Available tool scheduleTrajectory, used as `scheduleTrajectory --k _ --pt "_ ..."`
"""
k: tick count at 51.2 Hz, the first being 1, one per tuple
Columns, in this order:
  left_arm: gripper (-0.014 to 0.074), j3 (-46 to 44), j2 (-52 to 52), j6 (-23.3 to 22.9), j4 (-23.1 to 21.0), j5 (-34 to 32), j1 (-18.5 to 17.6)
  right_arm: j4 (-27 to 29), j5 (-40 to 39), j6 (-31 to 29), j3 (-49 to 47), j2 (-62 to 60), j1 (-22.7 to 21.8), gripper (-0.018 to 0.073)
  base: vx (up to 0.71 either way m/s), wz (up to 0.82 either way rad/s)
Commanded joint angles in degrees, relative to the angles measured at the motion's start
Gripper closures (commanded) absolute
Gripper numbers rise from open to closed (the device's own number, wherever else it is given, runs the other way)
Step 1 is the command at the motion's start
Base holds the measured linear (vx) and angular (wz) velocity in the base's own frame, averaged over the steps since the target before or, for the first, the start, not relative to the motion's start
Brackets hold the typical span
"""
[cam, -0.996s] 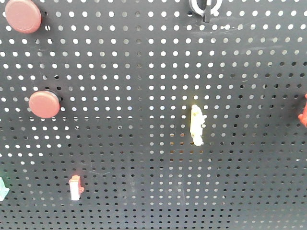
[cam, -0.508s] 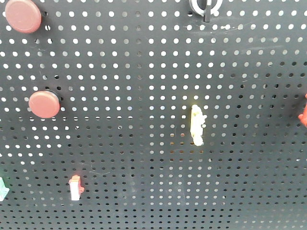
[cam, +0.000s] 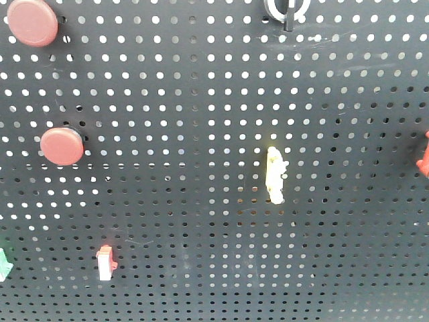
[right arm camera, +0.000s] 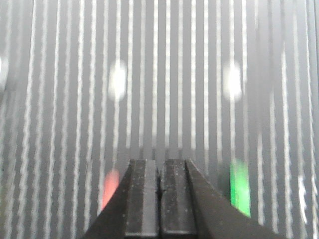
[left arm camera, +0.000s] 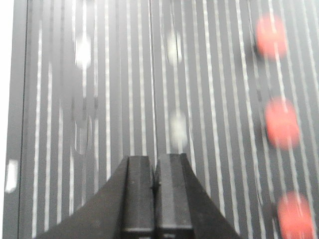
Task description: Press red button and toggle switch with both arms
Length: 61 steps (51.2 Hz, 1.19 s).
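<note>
On the black pegboard (cam: pixel 201 100) in the front view, a round red button (cam: pixel 62 146) sits at mid-left and another red button (cam: pixel 32 22) at the top left. A pale yellow toggle switch (cam: pixel 275 176) stands right of centre, and a small red-and-white switch (cam: pixel 105 262) is low on the left. No arm shows in that view. My left gripper (left arm camera: pixel 155 159) is shut and empty, facing the motion-blurred board with three red buttons (left arm camera: pixel 282 123) to its right. My right gripper (right arm camera: pixel 160 162) is also shut and empty, between a red blur (right arm camera: pixel 110 185) and a green blur (right arm camera: pixel 240 186).
A black-and-white ring (cam: pixel 287 10) hangs at the board's top edge. A red part (cam: pixel 423 157) shows at the right edge and a green one (cam: pixel 3 263) at the lower left. Blurred white spots (right arm camera: pixel 117 78) dot the board in the wrist views.
</note>
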Motion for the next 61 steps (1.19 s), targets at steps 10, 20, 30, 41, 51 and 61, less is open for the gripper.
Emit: scheduleTrajectory --k 10,20,30,41,51,61 --pt "0.0594 -7.77 12.92 -0.44 -0.12 2.83 0.05 -0.56 -3.53 0.4 -6.57 12.43 -0.07 0.0563 0.0 0.0" --pt "0.0594 -7.95 17.0 1.18 -5.43 -0.74 0.05 -0.37 -4.7 0.51 -6.57 15.64 -0.07 0.0563 0.0 0.0" --pt "0.0594 -12.09 20.29 4.77 -17.82 1.04 0.05 -0.37 -7.9 0.51 -6.57 15.65 -0.07 0.0563 0.0 0.0" --pt "0.0594 -19.66 25.81 20.89 -36.19 9.19 0.05 -0.37 -8.7 0.51 -6.57 15.65 -0.07 0.0563 0.0 0.0" --pt "0.0596 -24.83 30.95 43.76 -63.35 15.5 0.05 -0.37 -8.7 0.51 -6.57 15.65 -0.07 0.0563 0.0 0.0" --pt "0.0596 -25.97 34.66 57.21 -81.45 17.1 0.05 -0.37 -8.7 0.51 -6.57 15.65 -0.07 0.0563 0.0 0.0"
